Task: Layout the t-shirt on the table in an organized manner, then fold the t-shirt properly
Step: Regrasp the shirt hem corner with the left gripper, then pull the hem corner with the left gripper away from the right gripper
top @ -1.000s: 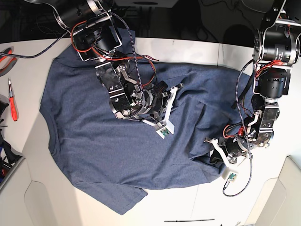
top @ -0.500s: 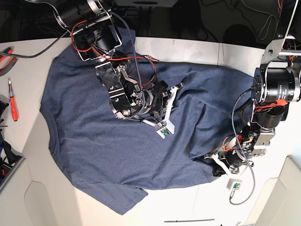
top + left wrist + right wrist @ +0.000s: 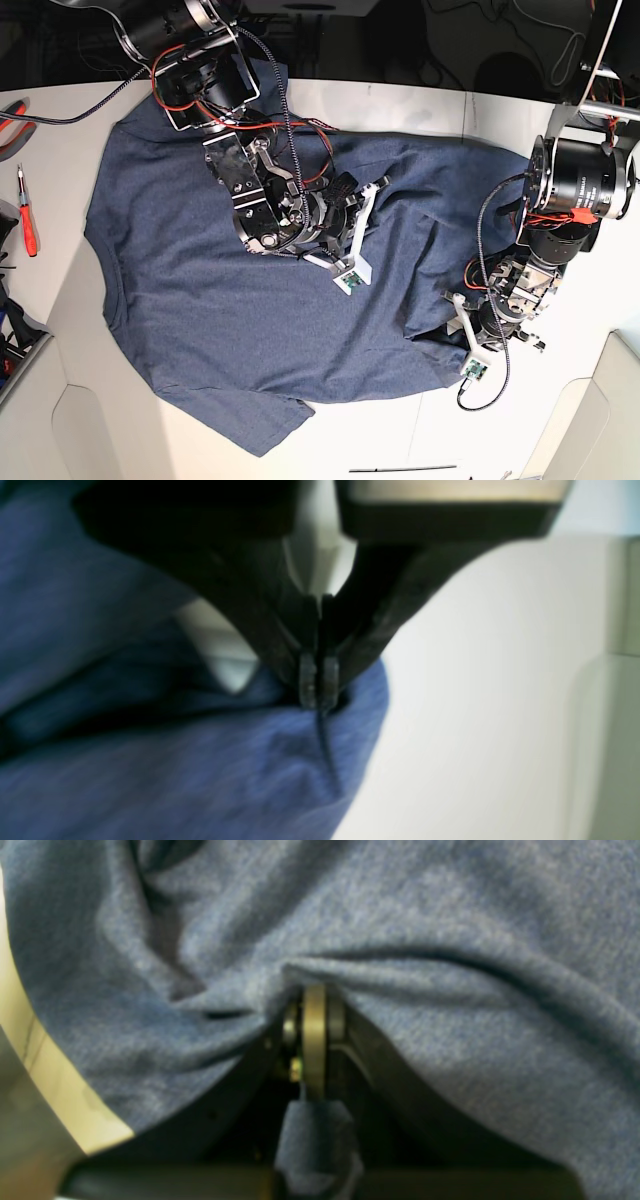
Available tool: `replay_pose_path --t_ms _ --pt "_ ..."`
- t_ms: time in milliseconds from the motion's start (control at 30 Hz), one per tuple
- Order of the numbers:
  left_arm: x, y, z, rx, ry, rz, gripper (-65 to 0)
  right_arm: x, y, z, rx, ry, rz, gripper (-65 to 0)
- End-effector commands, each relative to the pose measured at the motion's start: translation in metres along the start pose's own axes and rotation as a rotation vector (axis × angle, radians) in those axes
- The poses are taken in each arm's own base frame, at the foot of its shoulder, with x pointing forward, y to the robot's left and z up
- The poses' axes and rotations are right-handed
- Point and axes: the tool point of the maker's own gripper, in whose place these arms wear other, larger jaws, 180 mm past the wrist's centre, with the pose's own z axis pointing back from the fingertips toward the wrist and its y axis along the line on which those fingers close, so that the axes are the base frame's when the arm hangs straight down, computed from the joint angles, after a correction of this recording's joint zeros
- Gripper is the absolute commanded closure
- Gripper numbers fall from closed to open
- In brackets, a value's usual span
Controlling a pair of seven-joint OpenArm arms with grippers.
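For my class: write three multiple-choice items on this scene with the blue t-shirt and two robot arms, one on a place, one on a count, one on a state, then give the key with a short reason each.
1. Where does the red-handled screwdriver lie?
A. on the shirt
B. on the off-white table, beside the shirt
C. in a gripper

2. How many garments are in view?
A. one
B. two
C. three

3. How is the left gripper?
A. wide open above the table
B. shut on cloth
C. out of view

Key:
1 B, it rests on bare tabletop at the base view's left edge.
2 A, only the heathered dark navy-blue short-sleeved t-shirt shows.
3 B, the left wrist view shows both fingertips pressed together at the shirt's edge.
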Motion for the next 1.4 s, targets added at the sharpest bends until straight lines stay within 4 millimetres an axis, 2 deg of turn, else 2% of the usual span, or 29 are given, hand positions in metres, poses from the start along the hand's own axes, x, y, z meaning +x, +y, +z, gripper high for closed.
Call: replay_pose_path --t_ms 0,100,233,433,500,567,633,800,867,933,967,1000,1133,1233,1367 --pt "0.022 0.024 -0.003 0.057 -0.046 -0.069 0.0 -0.025 -0.01 0.0 -0.046 0.112 0.015 0.0" --pt "0.017 0.041 -0.001 0.122 -0.011 -0.283 0.0 -0.025 -0.01 0.0 -0.047 0.112 0.015 0.0" --pt "0.021 0.067 0.0 0.172 -0.003 -0.401 0.0 -0.025 -0.011 0.0 -0.048 0.113 0.015 0.0" --pt "0.036 0.142 0.009 0.304 0.042 -0.394 0.0 -0.028 -0.011 0.0 -0.051 0.132 0.012 0.0" --pt "0.038 0.164 0.015 0.351 0.036 -0.315 0.0 -0.017 -0.012 0.001 -0.053 0.08 0.018 0.0" --pt "0.038 0.177 0.019 0.386 0.02 -0.211 0.0 0.006 -0.013 0.006 -0.061 -0.02 0.03 0.0" --pt "0.033 0.178 0.02 0.378 0.011 -0.115 0.0 0.033 -0.012 0.019 -0.071 -0.116 0.05 0.0" --pt "0.023 0.15 0.014 0.214 -0.015 0.166 0.0 0.103 -0.006 0.071 -0.11 -0.345 0.12 0.0" --pt "0.027 0.125 0.011 0.072 -0.055 0.31 0.0 0.123 -0.003 0.092 -0.124 -0.424 0.143 0.0" --pt "0.039 0.09 0.014 -0.126 -0.118 0.438 0.0 0.131 -0.007 0.103 -0.16 -0.451 0.161 0.0" --pt "0.048 0.072 0.019 -0.232 -0.16 0.495 0.0 0.13 -0.017 0.104 -0.203 -0.445 0.153 0.0" --pt "0.055 0.062 0.023 -0.294 -0.195 0.544 0.0 0.127 -0.031 0.104 -0.263 -0.429 0.129 0.0" --pt "0.062 0.04 0.023 -0.321 -0.232 0.606 0.0 0.099 -0.091 0.095 -0.429 -0.339 0.008 0.0" --pt "0.065 0.012 0.024 -0.374 -0.221 0.584 0.0 0.062 -0.131 0.083 -0.465 -0.262 -0.091 0.0" --pt "0.081 -0.031 0.03 -0.456 -0.247 0.559 0.0 0.006 -0.181 0.079 -0.529 -0.18 -0.221 0.0"
